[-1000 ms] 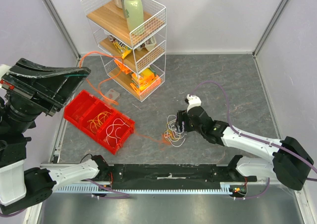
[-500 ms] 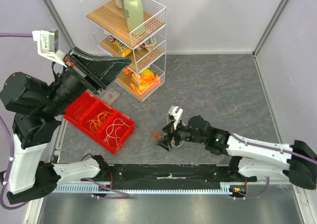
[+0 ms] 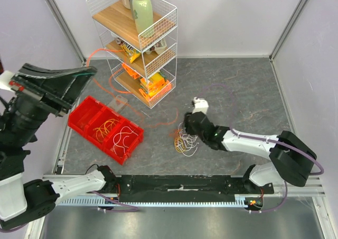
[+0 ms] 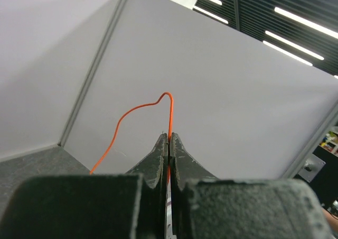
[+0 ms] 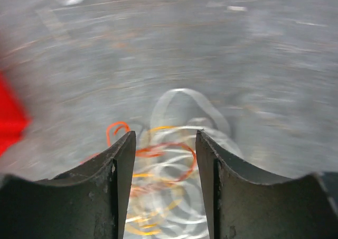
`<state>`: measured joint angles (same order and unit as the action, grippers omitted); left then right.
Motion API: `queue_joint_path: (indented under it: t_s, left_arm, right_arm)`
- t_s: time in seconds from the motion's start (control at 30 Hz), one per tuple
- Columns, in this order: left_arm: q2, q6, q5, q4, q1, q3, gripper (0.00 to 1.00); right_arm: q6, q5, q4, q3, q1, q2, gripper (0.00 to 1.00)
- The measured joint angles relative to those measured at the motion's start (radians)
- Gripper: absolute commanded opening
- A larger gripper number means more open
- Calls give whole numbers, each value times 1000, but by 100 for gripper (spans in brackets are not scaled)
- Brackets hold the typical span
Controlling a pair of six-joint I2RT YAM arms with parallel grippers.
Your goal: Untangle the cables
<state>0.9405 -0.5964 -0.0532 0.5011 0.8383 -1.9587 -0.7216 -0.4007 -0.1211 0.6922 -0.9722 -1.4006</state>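
Orange cable [image 4: 138, 108] is pinched tight in the shut jaws of the left tool [image 4: 168, 139], which is held high. From that tool it arcs past the wire rack [image 3: 158, 56] and trails down across the grey surface [image 3: 237, 91] toward the cables [image 3: 184, 143], a loose tangle of orange, yellow and white loops. The right tool [image 5: 165, 138] hangs low with its jaws apart and the tangle just beneath and ahead of its tips. A red bin [image 3: 84, 112] with a few coils in it sits well off to that tool's left.
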Motion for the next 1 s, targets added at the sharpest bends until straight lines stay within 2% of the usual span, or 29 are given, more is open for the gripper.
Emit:
queue_joint_path:
  t_s: [0.07, 0.23, 0.33, 0.4, 0.5, 0.57, 0.6, 0.67, 0.83, 1.0]
  left_arm:
    - [-22, 9, 24, 6, 0, 3, 2]
    - [-52, 27, 83, 14, 0, 58, 2]
    - [-43, 37, 106, 25, 0, 102, 2]
    - [-28, 42, 115, 36, 0, 122, 1]
    - [-10, 47, 133, 48, 0, 151, 2]
    - [-7, 49, 141, 53, 0, 179, 2]
    - [-8, 49, 145, 55, 0, 196, 2]
    - [-18, 48, 154, 59, 0, 232, 2]
    - [-71, 48, 180, 100, 0, 338, 2]
    - [-81, 47, 208, 154, 0, 340, 2]
  right_arm:
    - [-18, -33, 50, -36, 93, 13, 55]
    - [-19, -69, 168, -122, 209, 162, 49]
    - [-10, -66, 209, -148, 318, 241, 62]
    - [35, -4, 212, -157, 351, 272, 64]
    - [120, 96, 198, -153, 280, 291, 65]
    - [163, 128, 196, -136, 158, 292, 61]
    - [177, 159, 185, -124, 99, 289, 57]
    - [179, 228, 132, -100, 31, 264, 42]
    - [91, 368, -94, -88, 0, 77, 17]
    - [-42, 311, -162, -146, -3, -41, 19]
